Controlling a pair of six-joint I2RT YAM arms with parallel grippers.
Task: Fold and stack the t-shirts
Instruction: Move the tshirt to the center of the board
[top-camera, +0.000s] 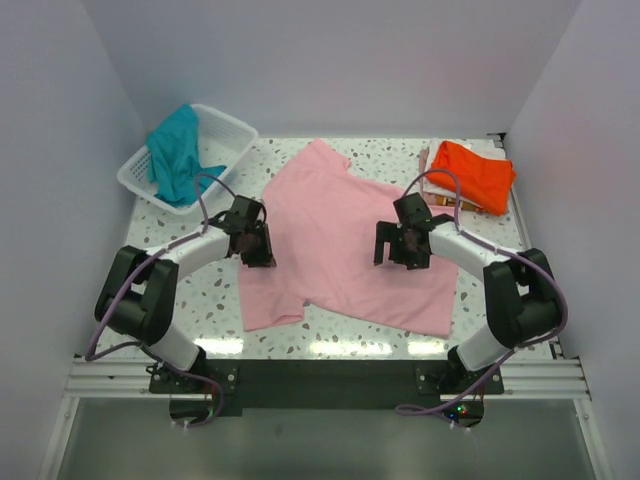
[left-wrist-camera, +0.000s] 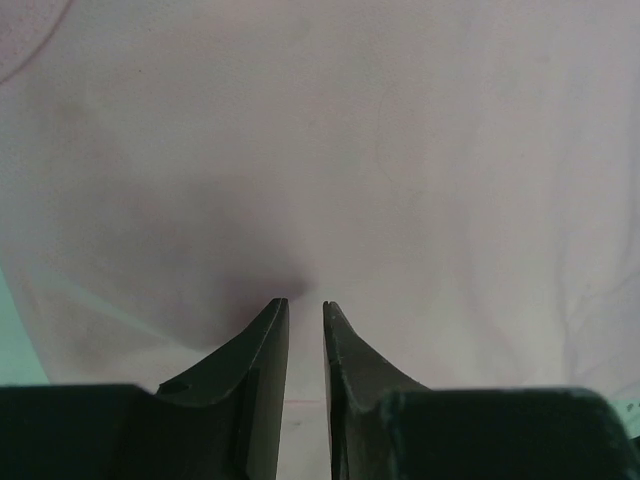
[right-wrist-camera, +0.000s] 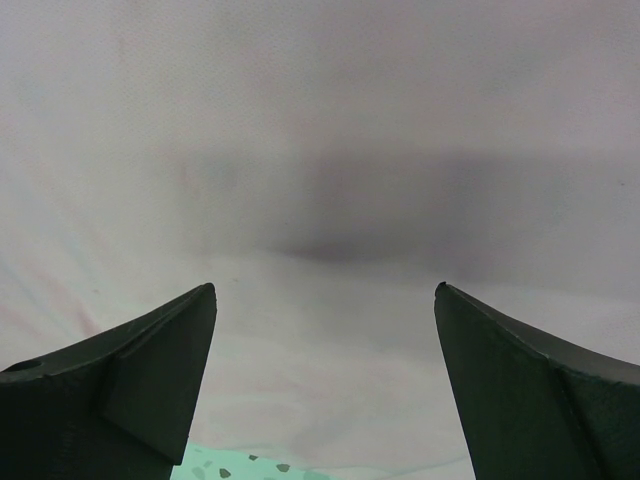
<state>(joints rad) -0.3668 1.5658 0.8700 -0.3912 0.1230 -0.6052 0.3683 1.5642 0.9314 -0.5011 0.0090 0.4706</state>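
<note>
At the far left of the table (top-camera: 215, 295), a white lattice basket (top-camera: 228, 130) holds a crumpled teal shirt (top-camera: 178, 155), part of it lying over the basket's far left rim. Right of it, and nearer, the left gripper (top-camera: 256, 246) is low over the left edge of a pink shirt (top-camera: 330, 225). Its wrist view shows the jaws almost closed, with only a thin slit between them, right at the cloth (left-wrist-camera: 400, 150). Whether any fabric is pinched cannot be told.

The pink shirt lies spread across the middle of the table, its neck toward the left and its hem toward the right, with a few soft wrinkles.

Over the shirt's right side, the right gripper (top-camera: 404, 246) has its jaws spread wide, pink cloth (right-wrist-camera: 320, 120) filling the space between them.

At the far right corner, a bright orange shirt (top-camera: 475, 172) lies folded into a compact bundle, apart from the pink one.
</note>
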